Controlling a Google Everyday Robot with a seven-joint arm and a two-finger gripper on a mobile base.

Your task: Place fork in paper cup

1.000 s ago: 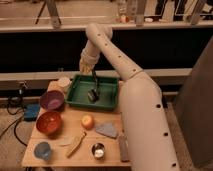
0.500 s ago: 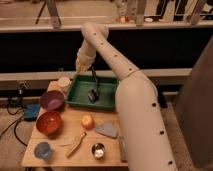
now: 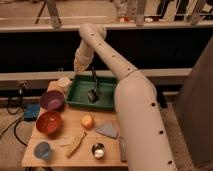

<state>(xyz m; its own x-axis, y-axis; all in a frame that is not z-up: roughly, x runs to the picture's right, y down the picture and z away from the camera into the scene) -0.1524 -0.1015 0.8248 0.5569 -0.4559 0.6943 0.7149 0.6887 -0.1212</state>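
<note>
The paper cup is a short cream cylinder standing at the back left of the wooden table, just left of the green tray. My gripper hangs over the tray's back left corner, a little above and to the right of the cup. A thin pale tip shows just under the gripper, but I cannot tell whether it is the fork. No fork shows plainly anywhere else. A black-handled spatula lies in the tray.
A purple bowl and a red bowl sit at the left. A light-blue cup, a yellowish banana-like piece, a metal cup, an orange fruit and a grey-blue piece lie in front. My arm crosses the right side.
My gripper has moved slightly left over the tray's back left corner, closer to the paper cup. The things on the table have not moved.
</note>
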